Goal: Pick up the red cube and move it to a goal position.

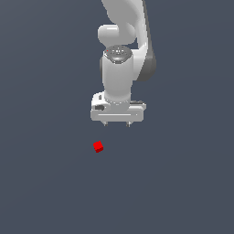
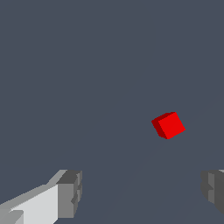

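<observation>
Scene: a simulator render of a white robot arm (image 1: 119, 55) above a plain dark blue-grey tabletop (image 1: 45, 183).
Arm: in the exterior view it comes down from the 12 o'clock edge of the picture and ends in a broad white hand pointing straight down.
Gripper: the gripper (image 1: 116, 123) sits just above the middle of the exterior view, with two short fingertips (image 1: 105, 123) poking out beneath the white bar.
Jaws: spread wide and holding nothing; in the wrist view the two grey pads (image 2: 70, 194) stand far apart with bare tabletop between them.
Red cube: the red cube (image 1: 98, 146) is tiny and bright red, much narrower than the gripper bar. In the exterior view it lies at about 7 o'clock from the gripper, near it but clearly apart.
Cube in wrist view: the red cube (image 2: 169, 125) shows turned at an angle to the pads, ahead of them, nearer the pad cut off by the picture's edge, touching neither.
Contact: none visible between gripper and cube.
</observation>
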